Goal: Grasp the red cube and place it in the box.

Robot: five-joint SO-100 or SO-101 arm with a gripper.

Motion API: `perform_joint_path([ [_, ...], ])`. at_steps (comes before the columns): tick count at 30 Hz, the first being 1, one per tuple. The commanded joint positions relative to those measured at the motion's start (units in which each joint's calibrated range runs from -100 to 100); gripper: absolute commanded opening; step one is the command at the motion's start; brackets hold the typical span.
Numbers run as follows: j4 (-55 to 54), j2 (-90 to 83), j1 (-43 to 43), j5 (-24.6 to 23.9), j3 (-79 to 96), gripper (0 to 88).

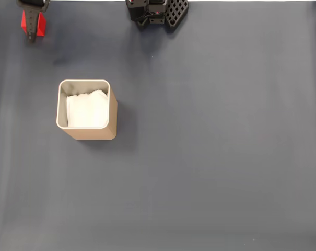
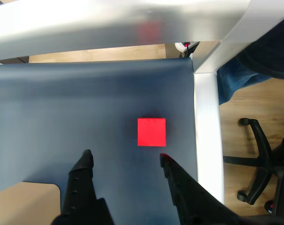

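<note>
on dark blue mat [image 2: 62, 108], red cube [image 2: 151, 131]; beyond, perhaps wood floor [image 2: 245, 101]

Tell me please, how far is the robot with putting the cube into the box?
Nothing is done yet. In the wrist view the red cube lies on the dark mat, just ahead of the open gripper, ungrasped. The approach is in hand. Left: grasp, carry, and drop into the box, which holds only white lining.

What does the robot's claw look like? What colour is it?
The gripper is black in the wrist view, with two long jaws that narrow to blunt tips. One jaw has a row of small round holes along it. In the fixed view, the arm's base at the top edge is black too, with a grid of holes on one part and a small red spot.
</note>
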Motion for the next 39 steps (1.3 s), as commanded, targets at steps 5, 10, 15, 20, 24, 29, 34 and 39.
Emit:
perform_joint_path([
  [5, -3.56, 0.69, -0.77, -1.12, -1.05, 36.5],
  [10, -5.04, 1.56, -0.27, -1.22, -1.15, 36.6],
  [15, -5.53, 1.82, 0.51, -0.73, -1.51, 36.7],
  [20, -6.02, 2.68, 1.79, -0.1, -2.6, 36.7],
  [24, -6.02, 3.37, 2.99, 0.59, -3.52, 36.7],
  [29, -6.02, 3.63, 4.56, 1.47, -3.61, 36.7],
  [34, -6.02, 3.72, 5.76, 1.86, -3.33, 36.7],
  [39, -6.02, 4.07, 6.76, 1.9, -3.06, 36.7],
])
